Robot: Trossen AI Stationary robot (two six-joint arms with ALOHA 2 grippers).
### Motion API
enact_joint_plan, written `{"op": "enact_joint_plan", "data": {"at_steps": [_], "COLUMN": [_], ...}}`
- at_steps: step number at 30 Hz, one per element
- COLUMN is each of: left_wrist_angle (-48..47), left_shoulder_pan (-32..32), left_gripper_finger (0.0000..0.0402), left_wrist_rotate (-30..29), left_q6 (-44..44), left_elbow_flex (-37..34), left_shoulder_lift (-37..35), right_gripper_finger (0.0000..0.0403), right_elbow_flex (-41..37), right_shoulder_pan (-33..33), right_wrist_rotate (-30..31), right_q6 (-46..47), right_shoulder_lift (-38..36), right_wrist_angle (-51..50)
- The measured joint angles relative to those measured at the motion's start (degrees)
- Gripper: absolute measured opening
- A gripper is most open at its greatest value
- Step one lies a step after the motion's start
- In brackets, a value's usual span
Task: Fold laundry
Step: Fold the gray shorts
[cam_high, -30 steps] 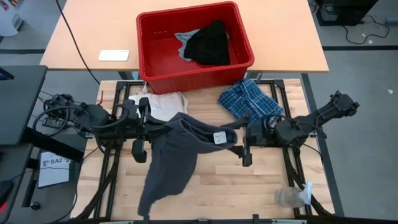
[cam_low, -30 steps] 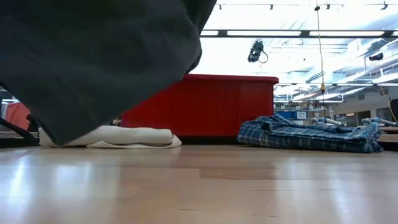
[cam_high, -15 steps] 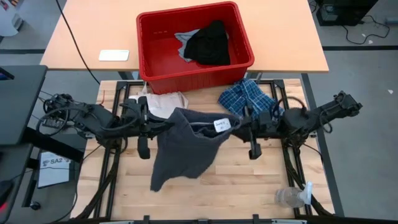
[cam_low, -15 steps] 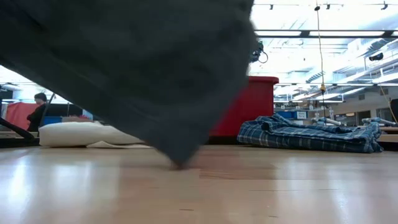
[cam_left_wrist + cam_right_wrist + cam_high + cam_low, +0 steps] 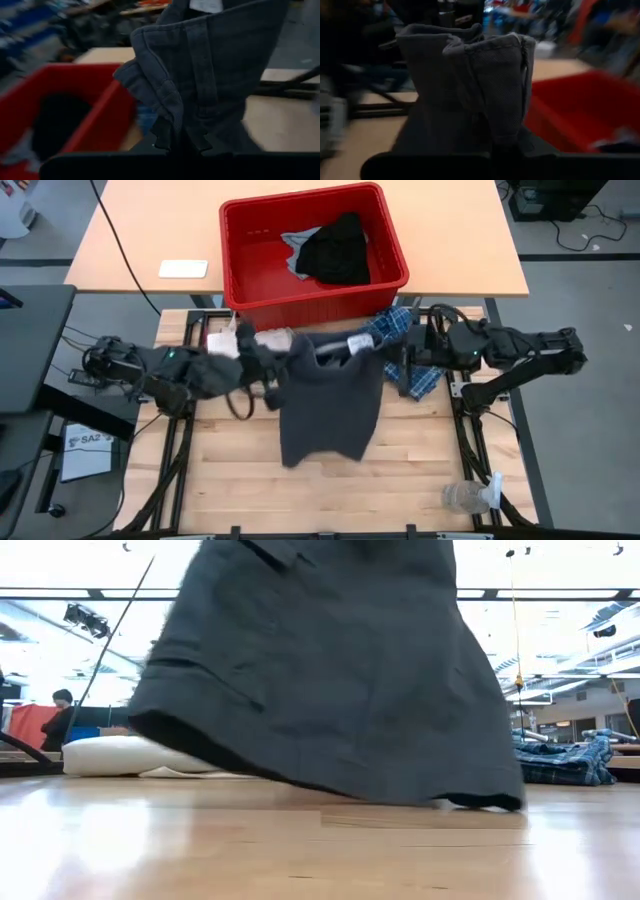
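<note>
Above table [image 5: 420, 480] centre, near red bin [image 5: 390, 285]: dark grey garment [image 5: 330, 405] hanging spread, hem brushing wood. Left hand [image 5: 272, 370] & right hand [image 5: 392, 360] each pinching a top corner.

Dark grey garment [image 5: 331, 402] lifted, spread between pincers, moved toward red bin [image 5: 243, 283].

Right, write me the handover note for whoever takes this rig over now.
Left gripper: shut on the dark grey garment.
Right gripper: shut on the same garment; it hangs spread between both, lower hem at the table.
Plaid garment: folded at the table's far right.
Black garment and light grey one: in the red bin.
A white garment on the table looks folded too; the other three remain.
</note>
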Motion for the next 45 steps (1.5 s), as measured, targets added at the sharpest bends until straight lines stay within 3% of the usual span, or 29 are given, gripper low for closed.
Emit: {"op": "enact_joint_plan", "data": {"at_steps": [3, 6, 10, 16, 20, 25, 30, 36, 41, 45], "left_wrist_angle": [7.71, 17.05, 16.27, 0.17, 1.2, 11.79, 20.69, 19.82, 17.34, 6.95], "left_shoulder_pan": [3.41, 2.26, -2.41, -11.55, -17.74, -24.37, -27.31, -27.07, -25.45, -21.71], "left_gripper_finger": [0.0014, 0.0013, 0.0012, 0.0012, 0.0011, 0.0011, 0.0011, 0.0016, 0.0015, 0.0015], "left_wrist_rotate": [-0.39, 0.65, 1.79, 1.58, 5.06, 6.56, 6.97, 4.56, -1.55, -6.68], "left_q6": [4.91, 11.7, 13.5, -4.25, -17.19, -32.75, -44.54, -52.46, -53.4, -61.28], "left_elbow_flex": [0.0, 0.0, 0.12, -1.5, -8.04, -17.22, -21.17, -21.66, -21.66, -21.62], "left_shoulder_lift": [-0.49, -1.71, -1.95, 2.2, 7.48, 15.33, 19.98, 21.57, 18.38, 15.79], "right_gripper_finger": [0.002, 0.002, 0.002, 0.002, 0.002, 0.002, 0.002, 0.002, 0.002, 0.002], "right_elbow_flex": [2.44, 6.22, 7.66, 2.34, -6.32, -20.08, -29.5, -29.35, -28.4, -28.36], "right_shoulder_pan": [-1.32, -0.58, 2.74, 8.27, 15.46, 23.12, 25.89, 21.96, 14.9, 6.39], "right_wrist_rotate": [2.58, 1.79, -2.29, -11.11, -14.04, -14.75, -17.9, -21.31, -21.71, -20.02], "right_q6": [-8.68, -12.69, -10.34, 17.25, 34.73, 50.62, 61.52, 64.15, 61.93, 59.13], "right_shoulder_lift": [-0.02, 0.01, 0.2, 1.62, 3.27, 6.89, 12.71, 15.21, 10.66, 6.47], "right_wrist_angle": [1.4, 1.66, 0.02, -9.79, -8.74, 5.22, 23.68, 23.89, 21.24, 14.11]}}
